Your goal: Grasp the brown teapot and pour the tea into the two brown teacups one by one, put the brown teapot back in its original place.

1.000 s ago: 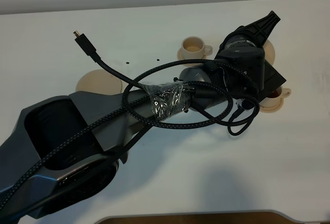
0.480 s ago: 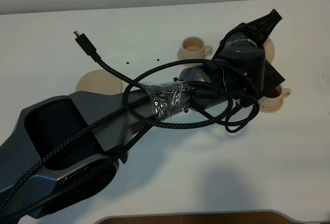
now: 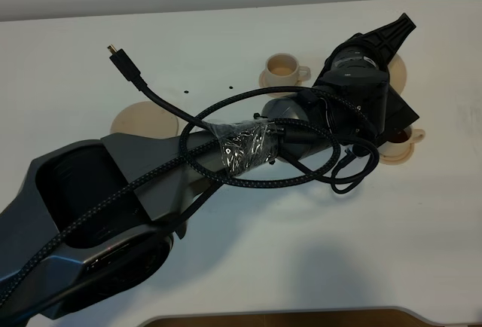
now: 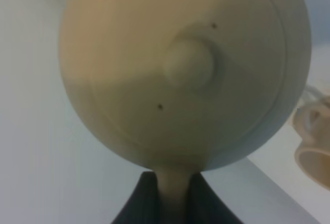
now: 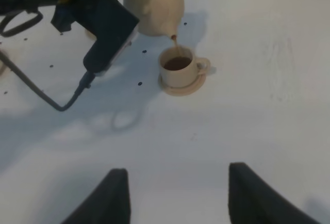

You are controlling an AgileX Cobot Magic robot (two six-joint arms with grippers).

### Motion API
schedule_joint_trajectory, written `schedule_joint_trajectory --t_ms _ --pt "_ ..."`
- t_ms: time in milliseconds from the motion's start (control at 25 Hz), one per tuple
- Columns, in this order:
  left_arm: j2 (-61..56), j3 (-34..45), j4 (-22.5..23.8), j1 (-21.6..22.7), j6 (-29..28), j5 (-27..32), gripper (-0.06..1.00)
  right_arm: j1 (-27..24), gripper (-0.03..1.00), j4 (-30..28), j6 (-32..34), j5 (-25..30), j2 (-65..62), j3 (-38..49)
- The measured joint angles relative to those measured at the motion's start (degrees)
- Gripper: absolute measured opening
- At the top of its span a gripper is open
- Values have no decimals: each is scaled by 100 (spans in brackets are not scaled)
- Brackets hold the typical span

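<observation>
left arm [image 3: 354, 93]: far end has slid a tiny bit toward the back right of the counter [image 3: 422, 229] | its pointed black tip [image 3: 397, 29]: now a little farther out | brown teapot [image 3: 400, 77] edge peeking beside it: went along | cable loop [image 3: 354, 186]: shifted slightly right

A white table [image 3: 68, 56] — a few small dark specks [image 3: 186, 90] dot it near the middle.
</observation>
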Motion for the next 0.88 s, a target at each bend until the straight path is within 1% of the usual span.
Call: schedule_joint_trajectory --t_ms 280,640,880 --pt "0 0 16 0 13 -40 14 0 45 0 0 0 0 0" --pt "5 0 279 0 33 -40 14 0 45 0 0 0 0 0" --pt "5 0 291 0 143 -100 14 0 45 0 0 0 0 0"
